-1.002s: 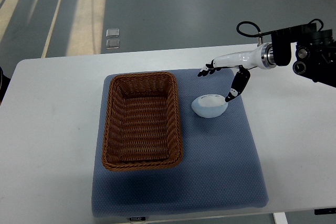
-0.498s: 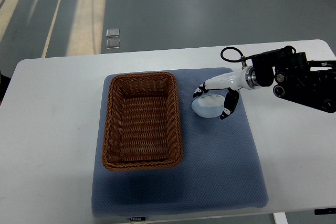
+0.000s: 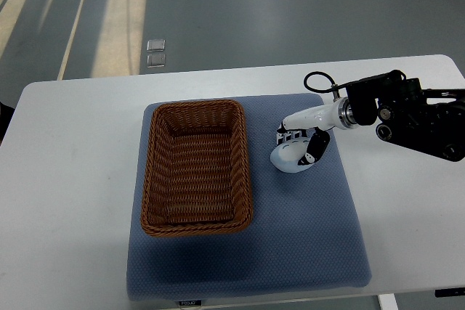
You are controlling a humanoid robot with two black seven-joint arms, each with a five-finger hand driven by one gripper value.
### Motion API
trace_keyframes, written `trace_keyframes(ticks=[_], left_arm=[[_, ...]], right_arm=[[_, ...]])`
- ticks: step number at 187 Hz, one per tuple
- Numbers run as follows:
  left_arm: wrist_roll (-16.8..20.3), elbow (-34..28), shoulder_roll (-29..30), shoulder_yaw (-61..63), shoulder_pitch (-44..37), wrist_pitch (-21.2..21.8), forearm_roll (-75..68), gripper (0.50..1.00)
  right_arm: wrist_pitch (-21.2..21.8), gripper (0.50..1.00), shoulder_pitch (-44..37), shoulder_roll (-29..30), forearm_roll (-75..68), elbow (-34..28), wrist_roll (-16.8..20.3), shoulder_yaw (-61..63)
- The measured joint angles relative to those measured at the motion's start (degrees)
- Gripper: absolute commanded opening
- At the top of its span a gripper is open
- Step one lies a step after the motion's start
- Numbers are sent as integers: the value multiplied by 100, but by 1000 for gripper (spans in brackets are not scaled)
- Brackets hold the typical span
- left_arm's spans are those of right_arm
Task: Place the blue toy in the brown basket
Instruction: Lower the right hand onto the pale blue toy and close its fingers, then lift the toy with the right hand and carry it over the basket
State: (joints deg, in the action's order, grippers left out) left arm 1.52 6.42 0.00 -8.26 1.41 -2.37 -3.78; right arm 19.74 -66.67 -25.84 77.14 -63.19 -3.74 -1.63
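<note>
Woven wicker basket (image 3: 197, 168) on dimpled matt mat (image 3: 305, 230)

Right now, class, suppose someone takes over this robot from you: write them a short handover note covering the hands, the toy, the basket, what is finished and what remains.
Right hand: fingers closed around the pale blue toy, which looks tilted but seems to rest on the blue mat.
Left hand: not in view.
Brown basket: on the mat, left of the toy, nothing in it.
Done: the toy is gripped.
Left: lift the toy, carry it left over the basket rim, lower it inside, let go.
</note>
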Motion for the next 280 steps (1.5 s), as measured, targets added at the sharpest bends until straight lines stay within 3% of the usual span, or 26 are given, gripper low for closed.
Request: trace_keyframes(ticks=[71,137,208,269,280], left_arm=[[-2,0,0,0,0,0,0,1000],[-2,0,0,0,0,0,0,1000],[-2,0,0,0,1,0,0,1000],[1,0,0,0,0,0,0,1000],[1,0,0,0,0,0,0,1000]], right_arm=[[37,500,-143,-88,-78,4,-3,58],[20,500,-1054,-26,-326,143,-17,115],[-156,500,-1452,1431,-664,479,-39,453],[-344,500,-726,2306,-644,925,-39,458],[-381,527,-601,2390,-630,989,-39,455]])
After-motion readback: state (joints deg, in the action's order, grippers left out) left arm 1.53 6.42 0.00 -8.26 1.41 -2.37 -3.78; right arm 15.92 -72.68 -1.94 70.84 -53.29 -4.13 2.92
